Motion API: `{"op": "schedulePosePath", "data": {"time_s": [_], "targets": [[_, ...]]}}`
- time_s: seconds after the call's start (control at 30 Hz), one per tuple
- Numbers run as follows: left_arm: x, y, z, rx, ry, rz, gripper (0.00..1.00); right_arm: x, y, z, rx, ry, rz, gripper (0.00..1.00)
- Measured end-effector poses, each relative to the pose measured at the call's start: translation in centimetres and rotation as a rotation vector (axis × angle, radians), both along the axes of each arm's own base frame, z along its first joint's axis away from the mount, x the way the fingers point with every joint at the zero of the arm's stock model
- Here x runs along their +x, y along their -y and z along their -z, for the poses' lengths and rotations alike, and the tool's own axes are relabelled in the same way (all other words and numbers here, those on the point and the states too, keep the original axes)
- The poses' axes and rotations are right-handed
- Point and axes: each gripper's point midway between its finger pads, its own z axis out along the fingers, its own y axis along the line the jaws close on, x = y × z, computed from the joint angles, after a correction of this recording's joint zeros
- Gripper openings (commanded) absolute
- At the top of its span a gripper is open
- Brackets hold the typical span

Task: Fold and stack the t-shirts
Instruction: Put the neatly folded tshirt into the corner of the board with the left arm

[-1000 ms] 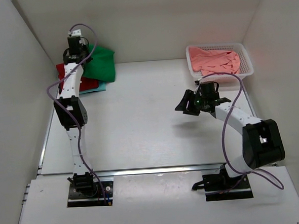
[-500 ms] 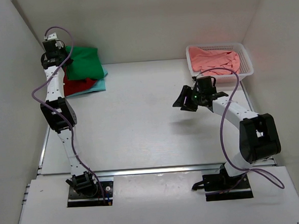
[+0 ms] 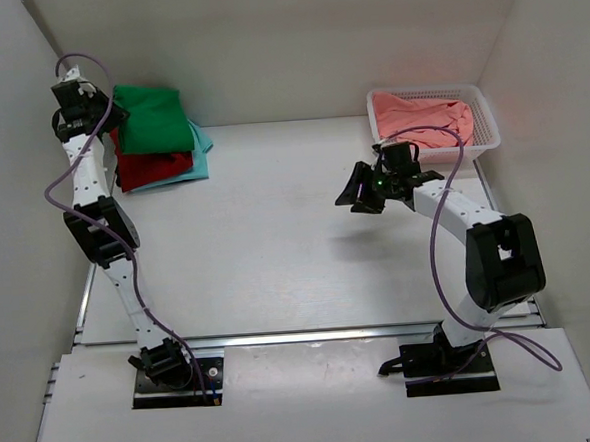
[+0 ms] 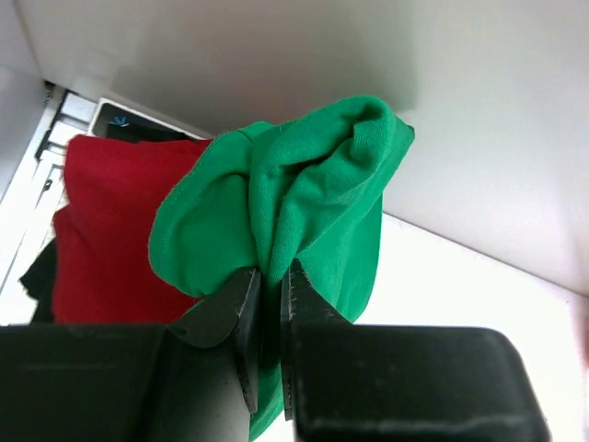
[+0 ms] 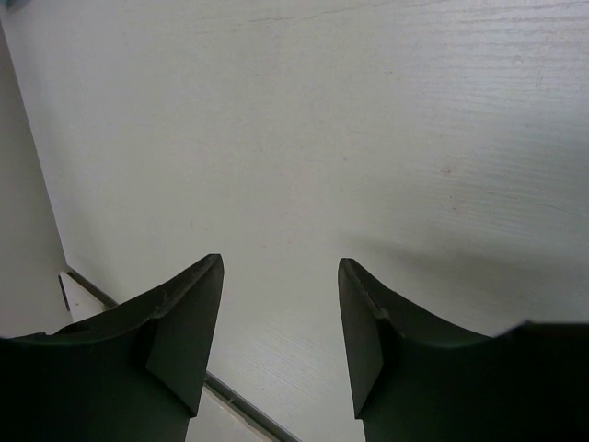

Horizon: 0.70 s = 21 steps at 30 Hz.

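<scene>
A folded bright green t-shirt [image 3: 150, 118] lies on top of a dark red one [image 3: 152, 169] and a pale turquoise one [image 3: 198, 157] at the table's far left corner. My left gripper [image 3: 108, 114] is shut on the green shirt's left edge; the left wrist view shows the green cloth [image 4: 304, 203] pinched between the jaws, with the red shirt [image 4: 110, 221] below. A salmon pink t-shirt [image 3: 427, 117] lies crumpled in the white mesh basket [image 3: 485, 109] at the far right. My right gripper [image 3: 357, 195] is open and empty above the table, left of the basket; the right wrist view [image 5: 281, 267] shows only bare table.
White walls close in the table on the left, back and right. The stack sits tight against the left and back walls. A metal rail [image 3: 282, 334] runs along the table's near edge.
My left gripper has pulled the green shirt leftward and back, over the red and turquoise shirts into the corner. My right gripper has drifted slightly left and away, still open.
</scene>
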Motion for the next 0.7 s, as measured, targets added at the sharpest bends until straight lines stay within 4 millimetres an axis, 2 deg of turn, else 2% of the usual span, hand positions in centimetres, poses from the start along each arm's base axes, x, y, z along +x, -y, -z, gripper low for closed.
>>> {"op": "schedulePosePath", "data": {"time_s": [0.13,0.23,0.27,0.3,0.4,0.43,0.5,0.57,0.7], "targets": [[-0.4,-1.3,-0.1,-0.036,0.002,-0.013,0.00,0.3,-0.4,0.2,-0.002,-0.010,-0.006,0.50],[-0.7,-1.8,-0.2,-0.072,0.007,-0.013,0.05,0.3,-0.8,0.4,-0.002,-0.019,-0.015,0.51],[-0.8,-1.8,-0.2,-0.086,0.008,-0.007,0.14,0.2,-0.9,0.6,-0.003,-0.023,-0.017,0.51],[-0.8,-1.8,-0.2,-0.096,0.009,-0.004,0.17,0.2,-0.9,0.7,-0.004,-0.026,-0.018,0.50],[-0.5,-1.9,0.5,-0.110,0.004,-0.005,0.17,0.1,-1.1,0.9,-0.005,-0.033,-0.024,0.51],[-0.4,-2.0,0.9,-0.109,-0.003,-0.013,0.24,0.1,-1.2,1.0,-0.006,-0.033,-0.026,0.50],[-0.1,-2.4,2.0,-0.095,-0.018,-0.037,0.78,0.0,-1.4,1.1,-0.008,-0.036,-0.030,0.51],[0.4,-2.8,2.6,-0.088,-0.022,-0.072,0.98,0.0,-1.5,1.1,-0.010,-0.036,-0.031,0.50],[0.9,-3.2,2.7,-0.068,-0.013,-0.120,0.99,-0.3,-2.0,1.1,-0.013,-0.035,-0.041,0.50]]}}
